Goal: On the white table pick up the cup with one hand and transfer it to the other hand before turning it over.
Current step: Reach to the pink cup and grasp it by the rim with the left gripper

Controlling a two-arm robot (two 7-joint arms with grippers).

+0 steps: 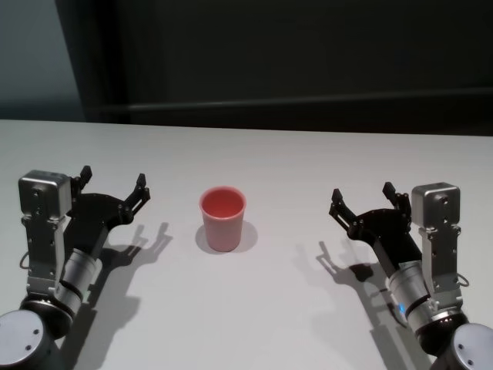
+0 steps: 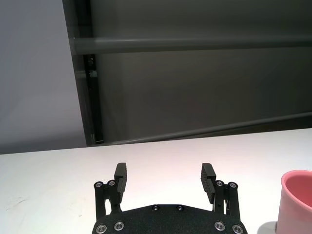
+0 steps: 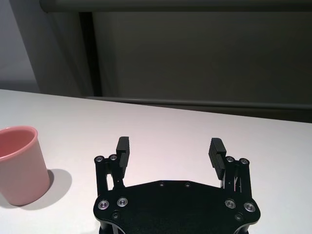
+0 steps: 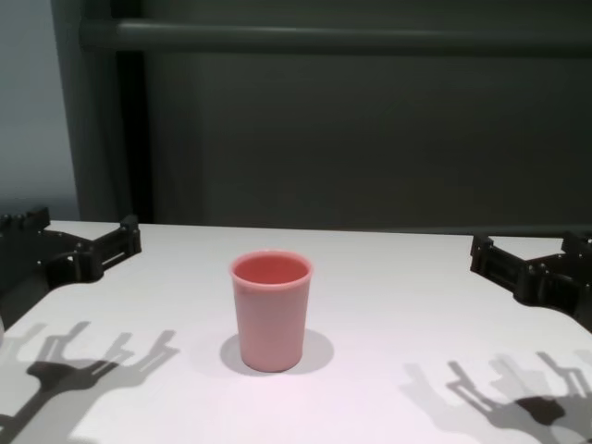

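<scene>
Waiting to start: pink cup (image 1: pixel 223 219) upright on the desk (image 1: pixel 293 162), untouched.
Left gripper (image 1: pixel 113 185) and right gripper (image 1: pixel 362 199) flank it, jaws apart, empty; pickup, handover, flip remain.

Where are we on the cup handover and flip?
Done: nothing visible. The cup stands upright, mouth up, on the table, midway between the arms. In hand: nothing; the left gripper and right gripper hover on either side, jaws open and empty, both clear of the cup. Left: the pick-up, the transfer to the other gripper, and the flip.
</scene>
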